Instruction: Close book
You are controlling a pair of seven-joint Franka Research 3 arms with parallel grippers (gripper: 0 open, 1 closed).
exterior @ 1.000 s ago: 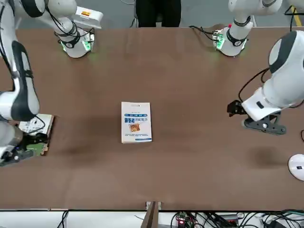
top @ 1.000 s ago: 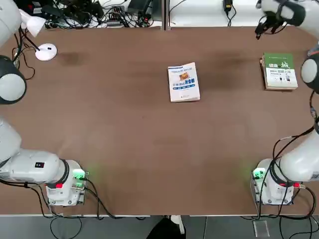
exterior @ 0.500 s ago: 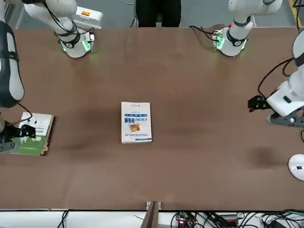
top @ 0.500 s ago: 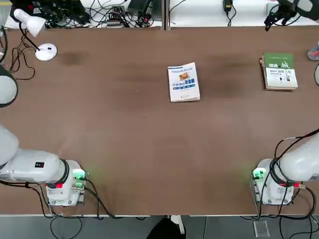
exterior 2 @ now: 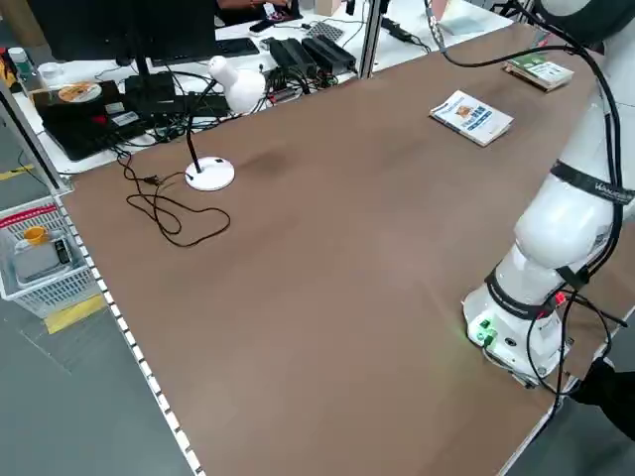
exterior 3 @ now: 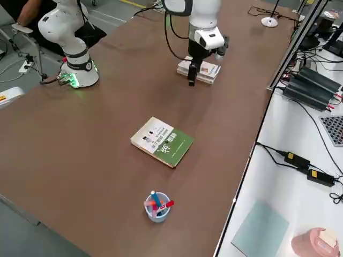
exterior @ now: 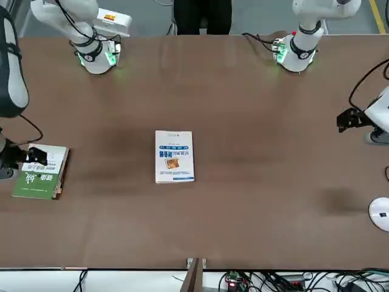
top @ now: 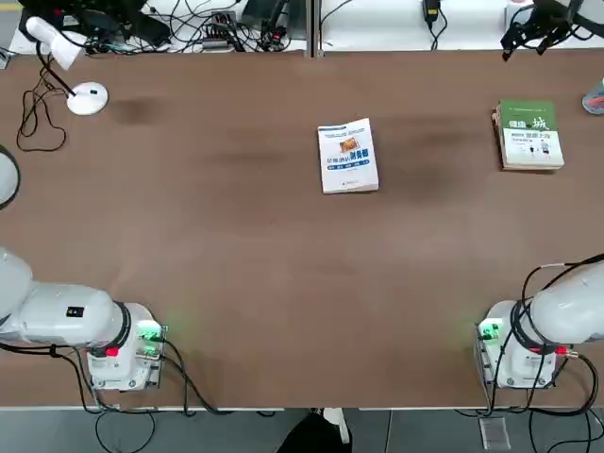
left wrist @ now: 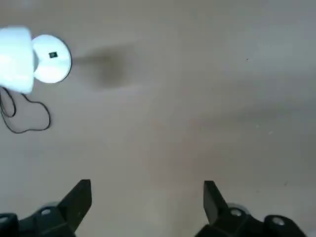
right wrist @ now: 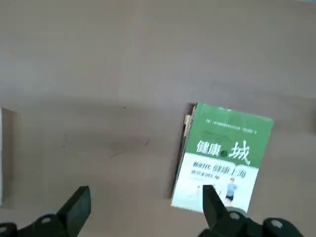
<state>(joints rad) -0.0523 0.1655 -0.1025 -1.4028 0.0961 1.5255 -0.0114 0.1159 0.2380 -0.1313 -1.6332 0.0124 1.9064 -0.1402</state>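
Compared with a second ago, both your arms have moved outward: your left tool (left wrist: 148,180) has drawn off toward the left edge of the tabletop (top: 274,255), and your right tool (right wrist: 147,186) has shifted toward the right edge, uncovering more of the green-and-white book (top: 531,137) in the front view. Each tool stands wide, with nothing between its fingers. The paperback (top: 348,158) hasn't moved; it lies closed, cover up, beyond the middle of the tabletop from your side, well apart from both tools.

On the brown surface you also have the lamp (exterior 2: 210,174) at the far left, a loose cable (exterior 2: 159,203) by its round base, and a cup of markers (exterior 3: 158,211) at the right, near the green-and-white book. Past the far edge, a white desk (exterior 3: 278,187) carries electronics and cables. You can see a white basket (exterior 2: 50,288) on the left, and a person's legs (exterior: 202,15) in dark trousers behind the robot's side.
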